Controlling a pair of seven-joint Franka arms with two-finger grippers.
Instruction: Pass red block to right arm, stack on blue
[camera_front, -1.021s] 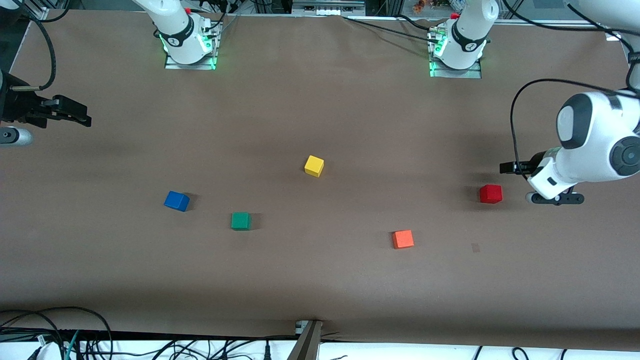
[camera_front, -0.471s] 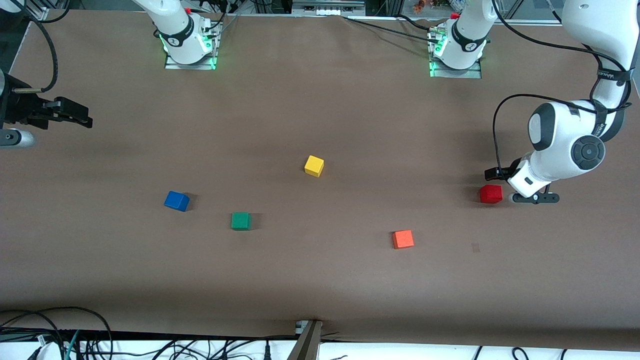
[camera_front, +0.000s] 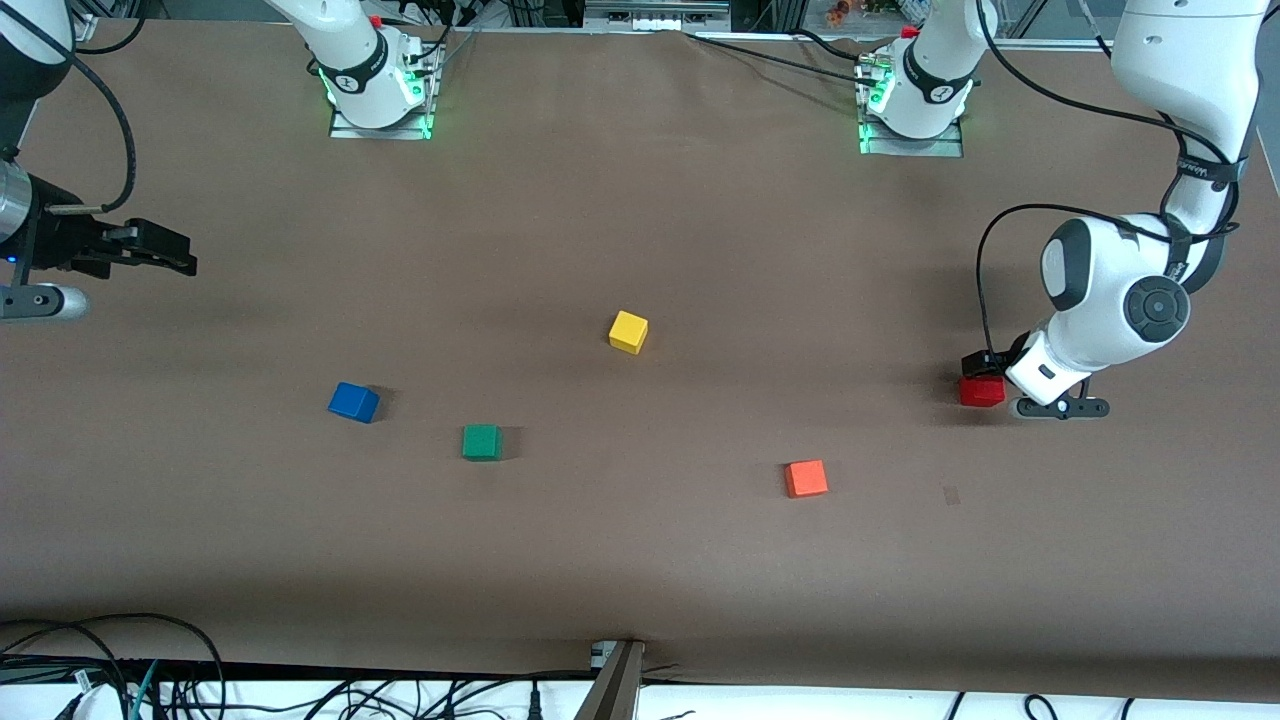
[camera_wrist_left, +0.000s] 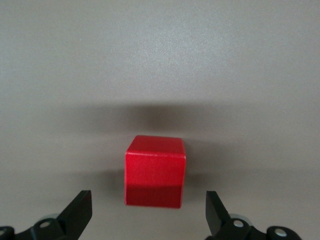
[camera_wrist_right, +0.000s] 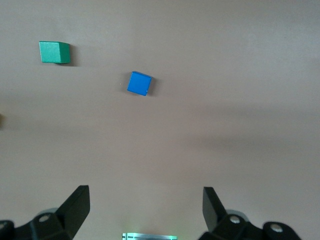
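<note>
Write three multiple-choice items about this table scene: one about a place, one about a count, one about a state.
1. The left gripper is at which cube?
A. the yellow cube
B. the red block
C. the green cube

2. How many cubes lie on the table?
A. three
B. four
C. five

3. What is the state of the right gripper?
A. open and empty
B. shut on the blue cube
C. shut on the green cube

Answers:
1 B: the left wrist view shows the red block lying between the open fingers, not yet gripped.
2 C: red, orange, yellow, green and blue.
3 A: the right wrist view shows its fingers apart with nothing between them, up over the table, the blue cube lying apart from it.
</note>
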